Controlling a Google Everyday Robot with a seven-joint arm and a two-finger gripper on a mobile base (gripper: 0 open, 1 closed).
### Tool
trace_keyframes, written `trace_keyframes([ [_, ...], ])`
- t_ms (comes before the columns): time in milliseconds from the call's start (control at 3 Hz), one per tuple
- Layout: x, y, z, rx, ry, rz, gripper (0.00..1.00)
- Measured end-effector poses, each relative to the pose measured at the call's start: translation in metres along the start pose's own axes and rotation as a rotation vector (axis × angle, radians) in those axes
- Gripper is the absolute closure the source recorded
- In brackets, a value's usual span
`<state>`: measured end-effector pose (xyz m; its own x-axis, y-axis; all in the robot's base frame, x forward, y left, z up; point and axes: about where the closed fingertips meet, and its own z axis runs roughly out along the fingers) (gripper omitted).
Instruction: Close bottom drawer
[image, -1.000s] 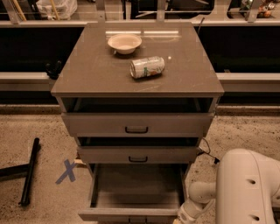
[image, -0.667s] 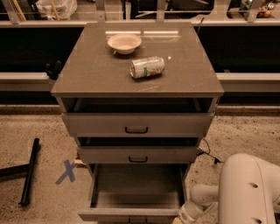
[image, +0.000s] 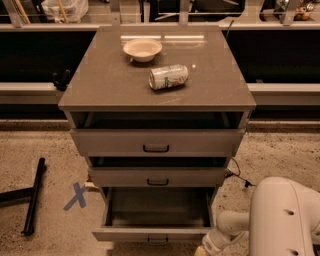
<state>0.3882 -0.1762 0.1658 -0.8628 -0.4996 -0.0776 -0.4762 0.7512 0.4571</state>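
The white arm dipped slightly; the grey-taupe, black-handled bottom drawer slid partly in but stays pulled out. That arm's pincer waits at the drawer's five o'clock beside the front panel, likely staged for pushing; spread or pressed, I cannot tell.

Bottom drawer stands pulled out at lower centre, its front panel close to the bottom edge of the frame. Its grey interior is open from above. The middle drawer projects slightly over its rear part.

The gripper sits at the bottom edge, just right of the drawer's front corner, and is largely cut off. The white arm fills the lower right.

Left of the drawer, open floor reaches a blue tape cross and a black bar. A thin cable lies right of the cabinet.
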Motion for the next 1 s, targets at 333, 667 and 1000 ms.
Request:
trace_keyframes([
  [333,-0.019,-0.021,0.004,0.044,-0.062,0.018,1.0],
  [667,-0.046,-0.04,0.001,0.083,-0.14,0.013,1.0],
  [1000,-0.075,-0.053,-0.002,0.114,-0.21,0.018,1.0],
])
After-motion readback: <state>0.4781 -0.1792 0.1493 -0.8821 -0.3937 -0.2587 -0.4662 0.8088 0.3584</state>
